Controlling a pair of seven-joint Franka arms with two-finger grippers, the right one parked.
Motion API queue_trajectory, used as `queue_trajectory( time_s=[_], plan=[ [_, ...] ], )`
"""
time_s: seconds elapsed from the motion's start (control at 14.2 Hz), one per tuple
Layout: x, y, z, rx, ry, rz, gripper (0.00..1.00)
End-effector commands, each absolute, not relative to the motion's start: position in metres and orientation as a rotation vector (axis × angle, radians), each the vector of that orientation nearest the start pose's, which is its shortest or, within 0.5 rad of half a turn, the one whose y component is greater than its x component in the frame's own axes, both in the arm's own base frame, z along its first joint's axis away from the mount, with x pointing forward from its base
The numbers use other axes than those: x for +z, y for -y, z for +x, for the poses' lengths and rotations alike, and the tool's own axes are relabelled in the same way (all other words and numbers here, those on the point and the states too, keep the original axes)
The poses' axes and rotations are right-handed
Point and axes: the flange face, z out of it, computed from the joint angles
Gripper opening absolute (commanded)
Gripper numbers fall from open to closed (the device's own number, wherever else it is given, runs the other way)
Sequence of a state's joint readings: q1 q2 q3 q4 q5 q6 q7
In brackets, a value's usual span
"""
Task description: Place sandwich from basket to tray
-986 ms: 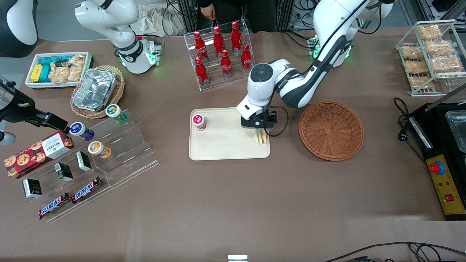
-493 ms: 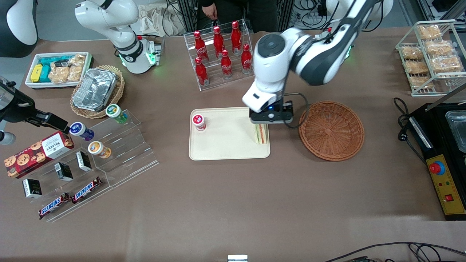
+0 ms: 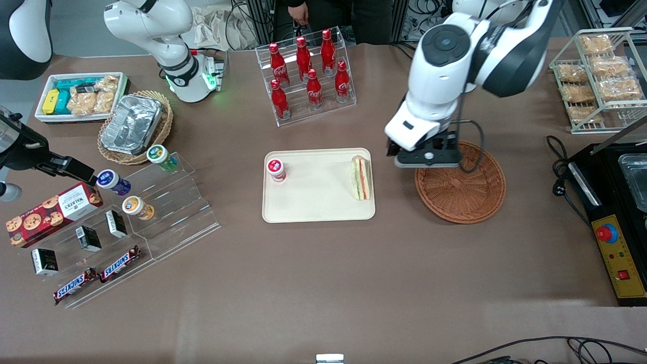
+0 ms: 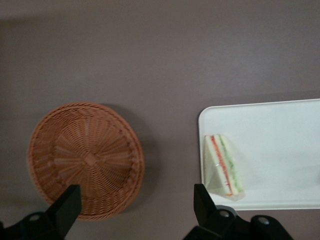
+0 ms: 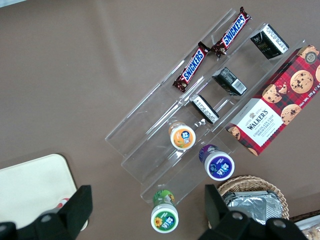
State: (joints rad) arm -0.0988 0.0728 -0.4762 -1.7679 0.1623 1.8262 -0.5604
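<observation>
Front view: gripper (image 3: 427,157) raised over the basket (image 3: 460,182) rim; sandwich (image 3: 361,177) on tray (image 3: 318,185), toward the parked arm's end from it; brown table (image 3: 323,263).
Left wrist view: fingers (image 4: 202,201) spread apart, empty, basket (image 4: 86,160) and sandwich (image 4: 223,166) below.

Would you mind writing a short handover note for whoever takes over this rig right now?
Gripper: open and empty, raised above the rim of the basket nearest the tray.
Sandwich: on the tray, at its edge nearest the basket, filling edge showing; nothing touches it.
Basket: empty, on the table beside the tray.
Also on the tray: a small red-lidded cup, apart from the sandwich.
Done: sandwich is out of the basket and released on the tray.
Left: apparently nothing but parking the arm.
</observation>
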Motion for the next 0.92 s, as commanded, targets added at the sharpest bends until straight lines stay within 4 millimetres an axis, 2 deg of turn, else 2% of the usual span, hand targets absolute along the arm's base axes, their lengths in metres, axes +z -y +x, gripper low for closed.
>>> queue_trajectory(
  time_s=[0.0, 0.28, 0.49, 0.56, 0.63, 0.7, 0.85],
  plan=[
    [0.534, 0.275, 0.495, -0.070, -0.115, -3.016, 1.00],
    [0.543, 0.233, 0.506, -0.026, -0.117, -3.012, 1.00],
    [0.558, 0.208, 0.506, -0.020, -0.104, -3.013, 1.00],
    [0.565, 0.185, 0.509, -0.013, -0.072, -3.022, 1.00],
    [0.576, 0.173, 0.505, -0.005, -0.091, -3.062, 1.00],
    [0.583, 0.148, 0.502, 0.013, -0.083, -3.097, 1.00],
    [0.590, 0.112, 0.488, 0.023, -0.018, -3.174, 1.00]
  ],
)
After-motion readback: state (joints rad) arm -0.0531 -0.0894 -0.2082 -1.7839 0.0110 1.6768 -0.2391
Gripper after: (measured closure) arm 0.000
